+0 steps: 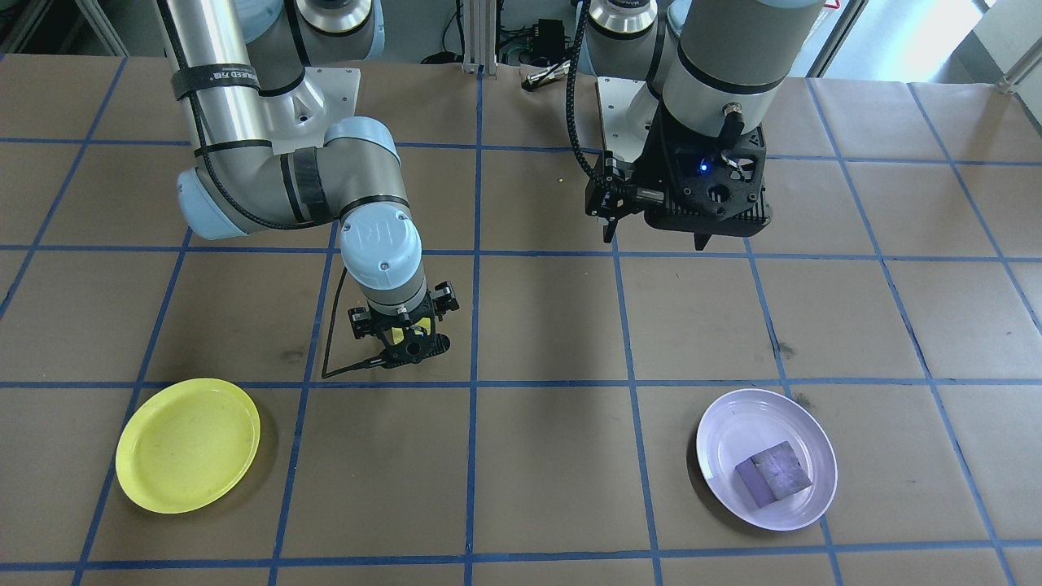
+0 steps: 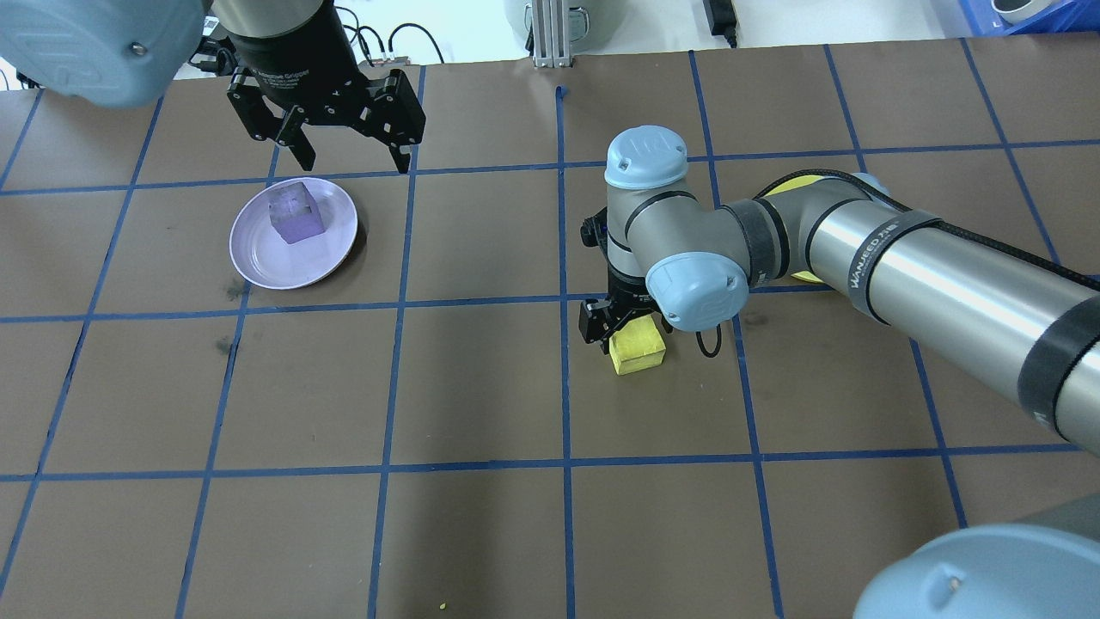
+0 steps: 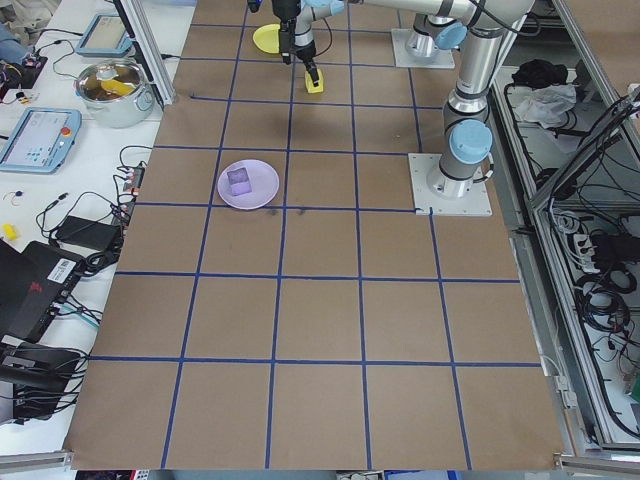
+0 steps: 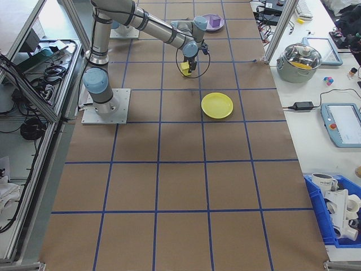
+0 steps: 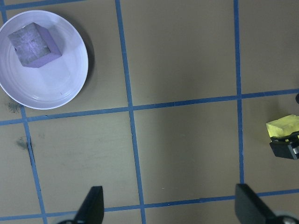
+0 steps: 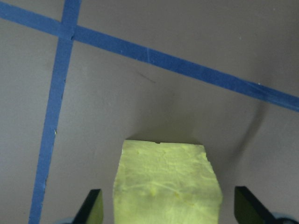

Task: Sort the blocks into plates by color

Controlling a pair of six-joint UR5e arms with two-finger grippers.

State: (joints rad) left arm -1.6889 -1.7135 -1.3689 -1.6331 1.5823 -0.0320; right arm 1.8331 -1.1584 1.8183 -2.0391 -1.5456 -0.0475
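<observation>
Right pincer (image 6: 166, 212) apart around yellow block (image 6: 166, 182) | left pincer (image 2: 354, 161) apart, empty

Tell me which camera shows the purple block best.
The left wrist-mounted view: the purple block is large and unobstructed in the lavender plate. Overhead and front-facing views show it smaller; exterior left and right show it tiny.

In your overhead view the right arm covers most of the yellow plate (image 2: 795, 185); the wrist view's bottom edge cuts off the yellow block (image 6: 166, 184).
</observation>
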